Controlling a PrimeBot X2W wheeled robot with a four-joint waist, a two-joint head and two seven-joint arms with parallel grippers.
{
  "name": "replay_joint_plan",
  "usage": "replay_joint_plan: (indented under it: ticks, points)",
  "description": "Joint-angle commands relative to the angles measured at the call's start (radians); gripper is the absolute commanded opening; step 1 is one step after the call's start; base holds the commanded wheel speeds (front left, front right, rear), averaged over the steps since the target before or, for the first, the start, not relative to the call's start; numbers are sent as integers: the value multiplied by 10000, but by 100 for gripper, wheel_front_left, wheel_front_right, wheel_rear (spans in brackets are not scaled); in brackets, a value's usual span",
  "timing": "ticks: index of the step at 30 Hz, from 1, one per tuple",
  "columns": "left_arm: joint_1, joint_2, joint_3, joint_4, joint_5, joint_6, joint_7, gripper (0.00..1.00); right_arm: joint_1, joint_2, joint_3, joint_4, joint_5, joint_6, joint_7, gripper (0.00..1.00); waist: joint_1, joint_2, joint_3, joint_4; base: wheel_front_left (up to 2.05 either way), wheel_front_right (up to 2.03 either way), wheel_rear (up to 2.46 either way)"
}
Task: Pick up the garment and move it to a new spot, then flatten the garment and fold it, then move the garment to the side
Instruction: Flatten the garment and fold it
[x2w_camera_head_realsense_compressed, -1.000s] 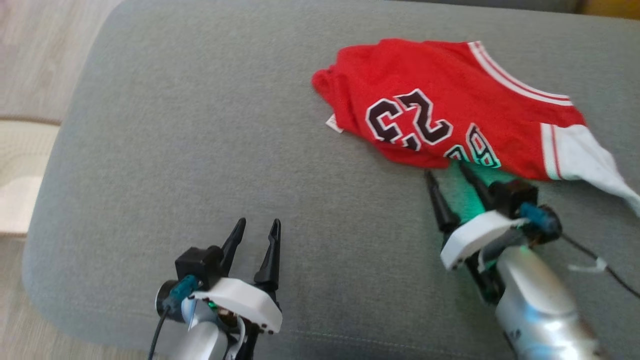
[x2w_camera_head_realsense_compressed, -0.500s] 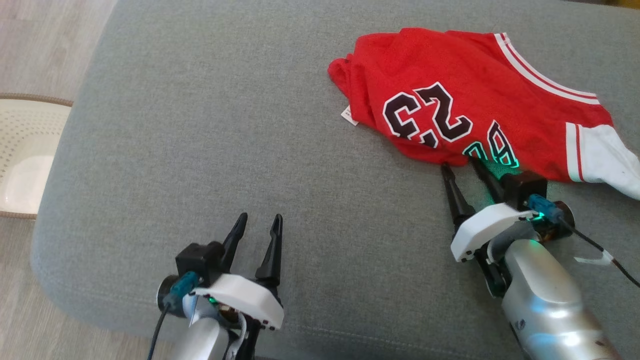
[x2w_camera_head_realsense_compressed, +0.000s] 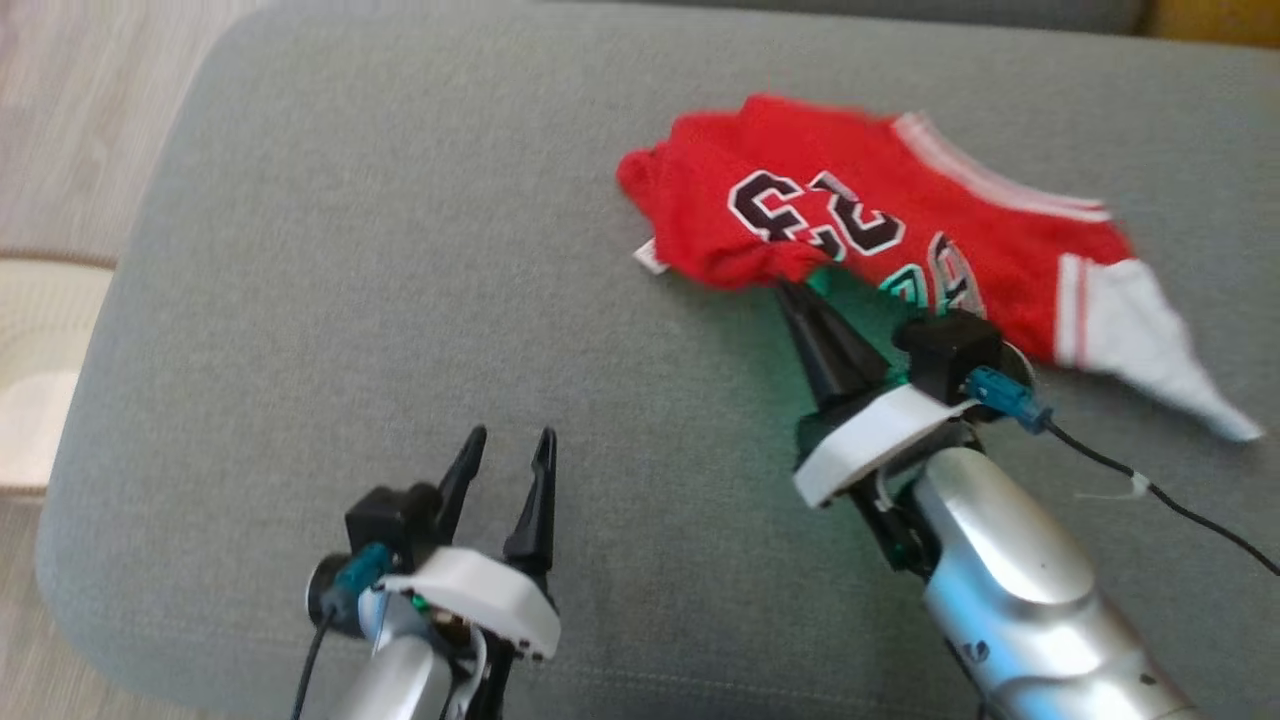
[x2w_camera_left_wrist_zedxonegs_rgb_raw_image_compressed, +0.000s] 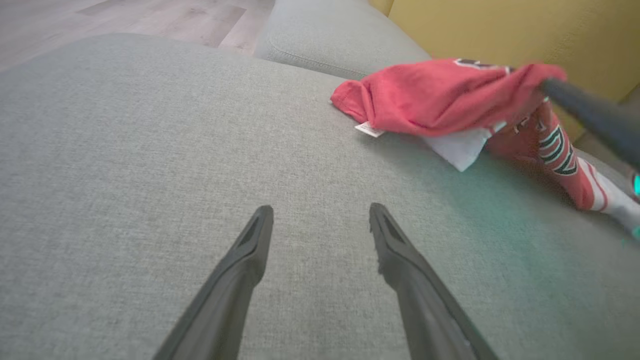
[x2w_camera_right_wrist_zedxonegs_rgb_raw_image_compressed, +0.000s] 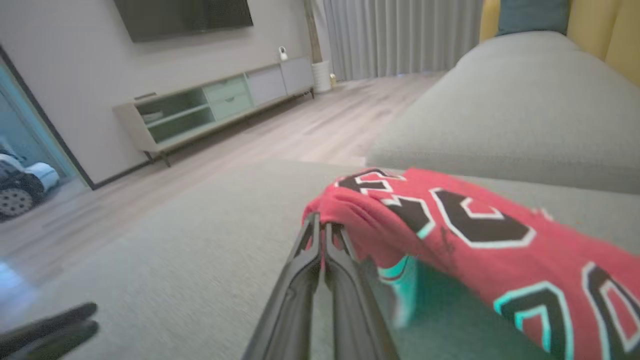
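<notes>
At frame centre, the closed right pincer (x2w_camera_head_realsense_compressed: 790, 290) grips the jersey (x2w_camera_head_realsense_compressed: 900, 225) by its edge; lift slowly lest it slip; left pincer (x2w_camera_head_realsense_compressed: 508, 440) gapes empty.

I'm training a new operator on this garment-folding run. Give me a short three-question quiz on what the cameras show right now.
1. True or false: the left gripper is touching the red jersey.
2. Which number is printed on the jersey? A) 32 B) 23 C) 8
3. Fill in: the right gripper is ____ on the jersey's near edge, holding it raised above the grey cushion.

Key:
1. False. It hangs open over bare cushion, apart from the jersey.
2. B
3. shut
</notes>
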Motion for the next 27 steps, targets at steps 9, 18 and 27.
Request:
replay_joint_plan:
  ticks: [9, 18, 27]
  points:
    - [269, 68, 376, -89, 175, -62, -53, 100, -874, -96, 850, -2723, 1176, -9, -65, 0, 0, 0, -836, -404, 0, 0, 0]
    - [259, 68, 132, -80, 112, -59, -53, 100, -2183, 19, 1218, 605, 1303, -9, 149, 100, 0, 0, -616, 100, 0, 0, 0]
    - [183, 68, 271, -167, 55, 39, -53, 100, -2283, -192, 528, 1590, 1219, -9, -57, 100, 0, 0, -570, -381, 0, 0, 0]
